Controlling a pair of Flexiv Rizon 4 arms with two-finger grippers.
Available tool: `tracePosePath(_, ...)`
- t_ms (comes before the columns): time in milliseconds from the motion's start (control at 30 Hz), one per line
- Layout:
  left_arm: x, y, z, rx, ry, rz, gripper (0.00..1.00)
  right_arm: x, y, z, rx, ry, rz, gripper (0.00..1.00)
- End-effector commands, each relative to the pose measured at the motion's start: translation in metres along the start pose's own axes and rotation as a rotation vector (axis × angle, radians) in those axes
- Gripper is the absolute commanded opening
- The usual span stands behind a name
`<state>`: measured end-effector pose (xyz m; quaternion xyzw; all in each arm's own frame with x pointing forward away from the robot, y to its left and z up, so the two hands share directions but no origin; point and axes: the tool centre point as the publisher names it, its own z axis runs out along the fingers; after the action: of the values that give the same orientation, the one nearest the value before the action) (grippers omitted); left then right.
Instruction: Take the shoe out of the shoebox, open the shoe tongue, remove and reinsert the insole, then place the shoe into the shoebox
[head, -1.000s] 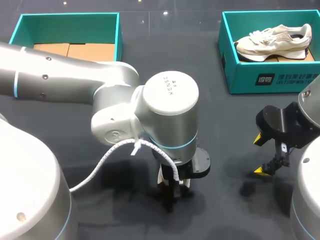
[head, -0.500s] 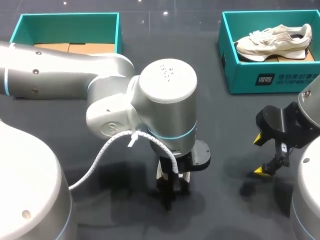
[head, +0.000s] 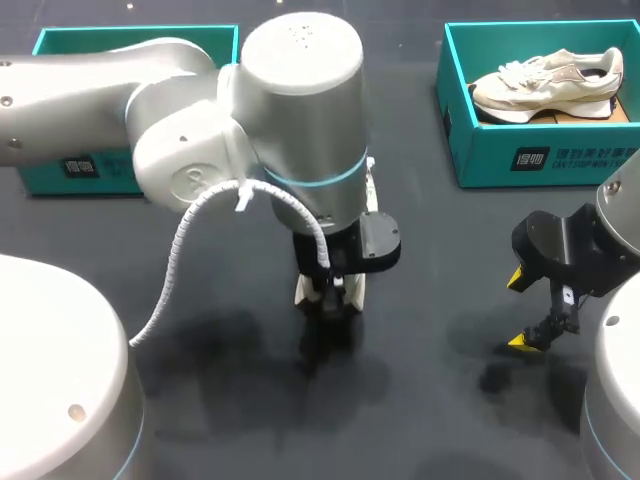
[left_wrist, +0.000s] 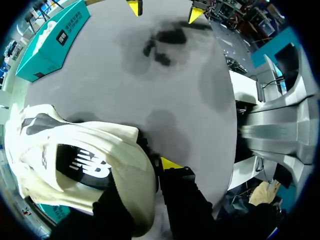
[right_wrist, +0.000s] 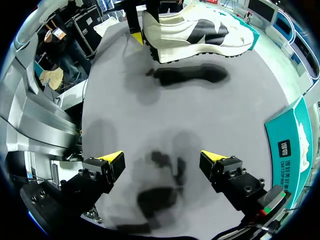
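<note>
Head view: left pincer pinches the shoe over the table, well apart from the spread right pincer.

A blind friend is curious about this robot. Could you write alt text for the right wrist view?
A cream fabric sneaker with a black side mark hangs above a dark grey table, gripped at its heel by the left gripper. Nearer, the right gripper holds its yellow-tipped fingers open and empty, with a teal cardboard shoebox beside it.
</note>
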<state>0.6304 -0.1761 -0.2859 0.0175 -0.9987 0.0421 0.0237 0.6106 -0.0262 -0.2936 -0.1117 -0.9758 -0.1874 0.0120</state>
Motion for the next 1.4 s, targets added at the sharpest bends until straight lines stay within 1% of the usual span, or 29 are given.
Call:
tracePosePath(33, -0.014, 0.027, -0.053, 0.022, 0.001, 0.0, 0.0, 0.002, -0.001, 0.0, -0.001, -0.004, 0.0, 1.0)
tracePosePath(267, -0.047, 0.039, -0.084, 0.034, 0.056, -0.005, 0.0, 0.002, -0.001, 0.0, -0.001, -0.004, 0.0, 1.0)
tracePosePath(300, -0.05, 0.041, -0.087, 0.034, 0.054, -0.01, 0.0, 0.002, -0.001, 0.0, -0.001, -0.004, 0.0, 1.0)
tracePosePath(333, -0.057, 0.043, -0.092, 0.019, 0.056, -0.019, 0.0, 0.002, -0.001, 0.0, -0.001, -0.004, 0.0, 1.0)
tracePosePath(633, -0.097, 0.063, -0.127, 0.017, 0.047, -0.084, 0.0, 0.002, -0.001, 0.0, -0.001, -0.004, 0.0, 1.0)
tracePosePath(1167, -0.097, 0.063, -0.127, 0.017, 0.047, -0.084, 0.0, 0.002, -0.001, 0.0, -0.001, -0.004, 0.0, 1.0)
tracePosePath(1200, -0.098, 0.067, -0.13, 0.022, 0.04, -0.089, 0.0, 0.002, -0.001, 0.0, -0.001, -0.004, 0.0, 1.0)
tracePosePath(1233, -0.102, 0.072, -0.134, 0.046, 0.067, -0.094, 0.0, 0.002, -0.001, 0.0, -0.001, -0.004, 0.0, 1.0)
tracePosePath(1300, -0.116, 0.085, -0.14, 0.048, 0.063, -0.12, 0.0, 0.002, -0.001, 0.0, -0.001, -0.004, 0.0, 1.0)
tracePosePath(1333, -0.123, 0.093, -0.143, 0.061, 0.076, -0.132, 0.0, 0.002, -0.001, 0.0, -0.001, -0.004, 0.0, 1.0)
tracePosePath(1400, -0.132, 0.107, -0.15, 0.053, 0.064, -0.155, 0.0, 0.002, -0.001, 0.0, -0.001, -0.004, 0.0, 1.0)
